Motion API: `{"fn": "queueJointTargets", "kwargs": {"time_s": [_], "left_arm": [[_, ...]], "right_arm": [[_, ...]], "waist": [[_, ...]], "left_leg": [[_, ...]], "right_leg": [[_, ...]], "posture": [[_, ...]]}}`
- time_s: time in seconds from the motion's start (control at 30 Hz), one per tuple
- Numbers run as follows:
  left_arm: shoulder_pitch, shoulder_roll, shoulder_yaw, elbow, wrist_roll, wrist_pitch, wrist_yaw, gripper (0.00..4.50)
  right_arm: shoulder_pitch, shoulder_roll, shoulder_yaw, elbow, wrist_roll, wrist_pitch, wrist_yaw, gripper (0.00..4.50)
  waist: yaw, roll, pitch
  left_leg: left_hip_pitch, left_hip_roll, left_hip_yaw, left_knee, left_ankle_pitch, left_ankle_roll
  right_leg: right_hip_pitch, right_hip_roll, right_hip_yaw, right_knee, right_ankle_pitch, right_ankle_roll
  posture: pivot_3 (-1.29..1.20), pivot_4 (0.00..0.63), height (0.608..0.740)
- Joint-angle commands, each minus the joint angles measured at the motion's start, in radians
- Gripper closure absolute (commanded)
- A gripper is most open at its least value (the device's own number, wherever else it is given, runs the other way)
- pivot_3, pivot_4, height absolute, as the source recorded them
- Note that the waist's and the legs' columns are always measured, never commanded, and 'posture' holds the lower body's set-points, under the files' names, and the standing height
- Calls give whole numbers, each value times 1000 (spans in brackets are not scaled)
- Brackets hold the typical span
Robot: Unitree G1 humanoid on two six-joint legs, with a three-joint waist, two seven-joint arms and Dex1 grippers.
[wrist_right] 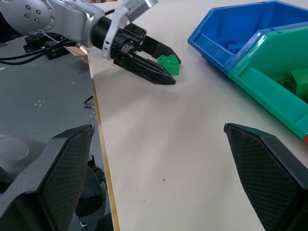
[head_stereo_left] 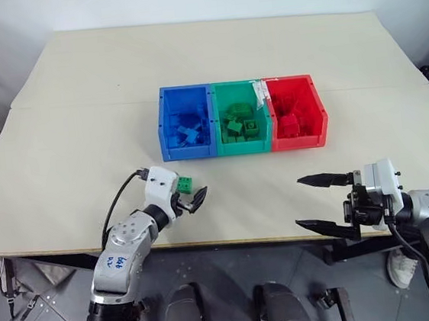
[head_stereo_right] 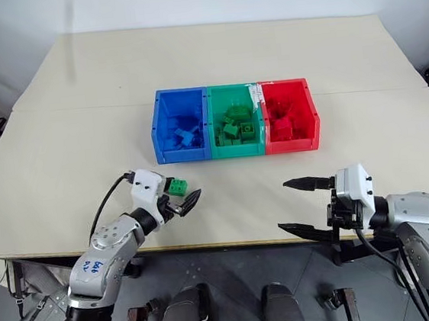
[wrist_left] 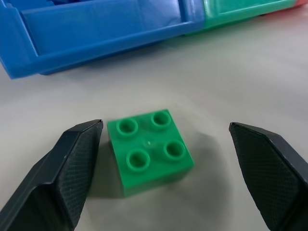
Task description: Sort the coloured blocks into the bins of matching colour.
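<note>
L jaws spread round green block (wrist_left: 149,151), studs clear in wrist view; R jaws spread.

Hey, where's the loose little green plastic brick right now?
The green four-stud plastic brick sits on the table between the left gripper's open fingers, in front of the blue plastic bin.

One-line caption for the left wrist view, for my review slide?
Open left gripper straddling a green block that sits studs-up on the table, just short of the blue bin.
</note>
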Motion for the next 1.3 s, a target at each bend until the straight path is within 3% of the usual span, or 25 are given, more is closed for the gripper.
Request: {"fn": "queueJointTargets", "kwargs": {"time_s": [0.03,0.17,0.23,0.4,0.47,0.63,0.8,0.83,1.03,1.1,1.3], "left_arm": [[0,41,13,9,28,85,18,212],[-30,122,19,-13,-1,164,-37,1231],[-85,164,13,-33,-47,345,-66,1231],[-145,122,29,-73,-87,626,-15,1231],[-153,116,35,-81,-88,660,-6,1231],[-178,232,-3,-74,-88,742,-28,1231],[-192,241,-3,-54,-100,715,-40,1231],[-193,239,-4,-52,-99,709,-39,1404],[-140,245,0,-55,-90,530,-72,2968],[-114,244,21,-64,-104,384,-125,3034],[30,304,119,40,-169,-188,-493,3034]], "right_arm": [[-8,-16,-19,-19,12,3,-2,0],[-14,-13,-15,-15,12,4,-2,0],[-13,2,-7,-11,11,-4,-3,0],[-3,29,6,-14,4,-18,-13,0],[-2,31,7,-16,3,-19,-14,0],[35,64,16,-16,-15,-48,-32,0],[45,81,25,-17,-22,-66,-41,0],[48,86,30,-14,-25,-73,-42,0],[57,102,42,4,-38,-102,-39,0],[56,102,42,8,-39,-105,-37,0],[54,93,14,20,-25,-109,-35,0]], "waist": [[-2,0,0],[-7,1,-1],[-7,2,-1],[-7,2,-2],[-7,3,-2],[-8,2,-5],[-10,2,-6],[-10,2,-6],[-9,3,-8],[-7,4,-8],[-4,3,-8]], "left_leg": [[0,0,0,0,0,0],[0,0,0,-1,0,0],[0,1,0,-1,0,-1],[0,2,1,-1,0,-1],[1,2,1,-1,0,-2],[2,2,1,-2,-1,-3],[11,3,5,-5,-2,-4],[13,3,6,-7,-2,-4],[17,3,4,-9,-6,-6],[17,3,4,-9,-6,-5],[15,4,13,-10,-9,-6]], "right_leg": [[0,0,0,0,0,0],[-1,1,0,0,0,0],[-1,1,0,0,0,0],[-1,2,1,0,0,0],[-1,3,2,0,0,0],[-1,3,3,0,0,0],[2,3,9,-1,-1,-1],[4,3,9,-2,-1,-1],[8,4,11,-8,-1,-2],[9,4,11,-10,-1,-2],[6,3,12,-12,-1,-3]], "posture": [[0,150,740],[0,150,740],[0,150,740],[0,150,740],[0,150,740],[0,150,740],[0,150,740],[0,150,740],[0,150,740],[0,150,740],[0,150,740]]}}
